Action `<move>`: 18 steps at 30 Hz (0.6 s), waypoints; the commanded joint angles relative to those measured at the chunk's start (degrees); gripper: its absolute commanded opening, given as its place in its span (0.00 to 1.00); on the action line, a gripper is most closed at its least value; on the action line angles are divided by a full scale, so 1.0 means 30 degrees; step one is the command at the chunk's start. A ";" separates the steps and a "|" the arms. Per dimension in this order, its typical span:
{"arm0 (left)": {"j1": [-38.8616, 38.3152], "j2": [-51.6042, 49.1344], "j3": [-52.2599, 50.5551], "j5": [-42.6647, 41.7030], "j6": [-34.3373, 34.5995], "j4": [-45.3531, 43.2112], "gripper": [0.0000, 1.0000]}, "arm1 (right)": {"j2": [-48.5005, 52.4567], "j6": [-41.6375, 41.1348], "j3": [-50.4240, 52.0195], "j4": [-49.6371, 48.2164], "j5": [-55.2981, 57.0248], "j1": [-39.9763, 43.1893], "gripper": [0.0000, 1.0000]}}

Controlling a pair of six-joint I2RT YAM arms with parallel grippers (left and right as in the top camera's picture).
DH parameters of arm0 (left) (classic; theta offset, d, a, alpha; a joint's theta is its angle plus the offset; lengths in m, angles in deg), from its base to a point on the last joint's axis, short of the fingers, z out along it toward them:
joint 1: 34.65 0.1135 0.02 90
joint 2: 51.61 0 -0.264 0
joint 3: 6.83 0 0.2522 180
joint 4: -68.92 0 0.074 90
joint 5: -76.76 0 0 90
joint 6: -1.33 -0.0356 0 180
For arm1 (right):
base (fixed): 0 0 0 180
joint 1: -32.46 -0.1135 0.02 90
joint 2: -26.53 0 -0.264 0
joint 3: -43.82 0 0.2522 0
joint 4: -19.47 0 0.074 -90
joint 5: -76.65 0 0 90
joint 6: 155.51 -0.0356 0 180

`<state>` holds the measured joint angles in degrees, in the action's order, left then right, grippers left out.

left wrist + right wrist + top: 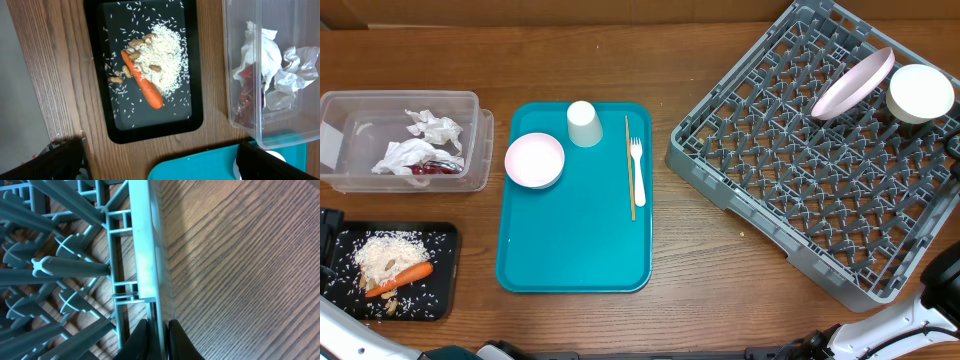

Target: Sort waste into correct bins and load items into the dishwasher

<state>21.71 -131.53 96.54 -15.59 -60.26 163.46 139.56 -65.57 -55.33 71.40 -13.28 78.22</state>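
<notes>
The dishwasher, a grey rack (790, 190), stands at the right and holds a pink plate (853, 82) and a white bowl (920, 93). My right gripper (160, 341) is shut on the rack's outer wall (145, 255), one finger on each side of it. My left gripper (162, 162) is open and empty, hanging over the table by the black bin. The clear bin (400, 140) holds napkins (430, 128) and a red wrapper (245, 100). The black bin (440, 290) holds rice (165, 55) and a carrot (405, 277).
The teal tray (575, 250) in the middle carries a pink bowl (534, 160), a white cup (584, 123), a wooden stick (630, 165) and a white fork (638, 170). Bare wood lies between the tray and the rack.
</notes>
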 commanded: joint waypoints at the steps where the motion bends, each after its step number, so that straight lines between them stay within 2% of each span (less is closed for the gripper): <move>1: 0.0080 0.0168 0.0036 -0.0080 0.0117 -0.0007 1.00 | -0.0189 -0.1559 -0.0262 0.0423 0.0051 0.0189 0.04; 5: 0.0080 0.0168 0.0036 -0.0080 0.0117 -0.0007 1.00 | -0.0197 -0.3767 -0.0299 0.1042 0.0087 0.0517 0.04; 9: 0.0080 0.0168 0.0036 -0.0080 0.0117 -0.0007 1.00 | -0.0277 -0.4605 -0.0321 0.1719 0.0095 0.0583 0.04; 18: 0.0080 0.0175 0.0036 -0.0080 0.0117 -0.0007 1.00 | -0.1596 -0.8510 -0.0328 0.3701 0.1457 0.0583 0.04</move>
<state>21.71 -131.53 96.54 -15.59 -60.26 163.46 137.77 -81.72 -56.11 81.92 -12.86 79.07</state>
